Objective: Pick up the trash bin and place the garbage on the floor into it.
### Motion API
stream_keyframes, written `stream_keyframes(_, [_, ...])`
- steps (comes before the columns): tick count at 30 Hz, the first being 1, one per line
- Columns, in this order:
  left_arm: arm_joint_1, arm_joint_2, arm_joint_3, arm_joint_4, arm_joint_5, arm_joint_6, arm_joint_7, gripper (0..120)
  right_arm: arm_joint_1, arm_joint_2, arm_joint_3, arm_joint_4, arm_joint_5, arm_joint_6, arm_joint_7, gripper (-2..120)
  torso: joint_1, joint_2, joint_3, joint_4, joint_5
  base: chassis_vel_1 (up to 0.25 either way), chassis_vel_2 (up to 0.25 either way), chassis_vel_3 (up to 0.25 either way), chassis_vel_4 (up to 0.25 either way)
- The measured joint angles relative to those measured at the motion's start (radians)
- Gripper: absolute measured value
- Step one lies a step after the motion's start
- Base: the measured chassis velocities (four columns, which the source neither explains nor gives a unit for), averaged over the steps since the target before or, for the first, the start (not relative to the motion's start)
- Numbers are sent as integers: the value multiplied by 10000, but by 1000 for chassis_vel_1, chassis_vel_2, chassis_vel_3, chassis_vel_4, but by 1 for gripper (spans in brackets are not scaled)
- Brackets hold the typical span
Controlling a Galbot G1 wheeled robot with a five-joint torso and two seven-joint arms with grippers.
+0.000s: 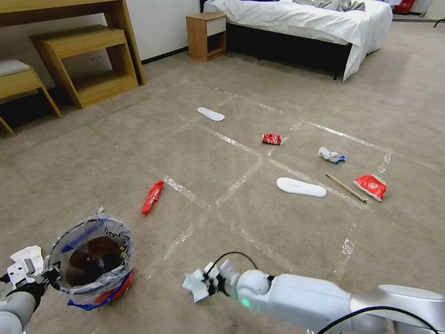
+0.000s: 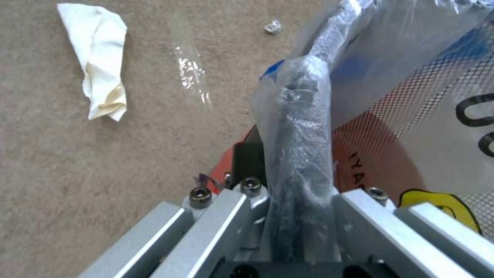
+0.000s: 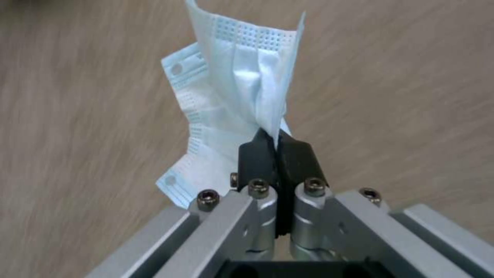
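Observation:
The red trash bin (image 1: 95,278) with its clear, blue-edged bag sits at the lower left. My left gripper (image 1: 46,273) is shut on its bag-wrapped rim (image 2: 301,127). My right gripper (image 1: 204,284) hangs low over the carpet to the right of the bin, shut on a pale blue face mask (image 3: 237,104). Garbage lies on the floor: a long red wrapper (image 1: 152,197), two white insoles (image 1: 210,113) (image 1: 301,187), a crushed red can (image 1: 271,138), a white wad (image 1: 331,156), a wooden stick (image 1: 346,188), a red packet (image 1: 371,186) and white paper (image 2: 100,58) beside the bin.
Shiny tape lines (image 1: 241,178) cross the beige carpet. A wooden desk and shelf unit (image 1: 85,60) stand at the back left, a nightstand (image 1: 206,35) and a bed (image 1: 306,23) at the back. A tiny scrap (image 2: 273,26) lies near the bin.

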Motion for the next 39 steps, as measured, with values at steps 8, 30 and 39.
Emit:
stream_keyframes(8, [-154, 140, 201, -18, -101, 84, -82, 1, -414, -1132, 2080, 1325, -156, 1148, -335, 0, 0, 0, 0, 1, -1, 0, 0, 0, 0])
stream_keyframes(30, [-125, 453, 439, -1217, -1115, 557, -562, 1, -1022, -2552, 5227, 5050, 206, 2559, -1399, 0, 0, 0, -1, -2, -2, 0, 0, 0, 0])
stream_keyframes(39, [-181, 422, 740, -1433, -1147, 640, -718, 1, 1425, -1950, 2933, 6230, 1195, 3115, -1769, 0, 0, 1, 0, 1, -4, 0, 0, 0, 0])
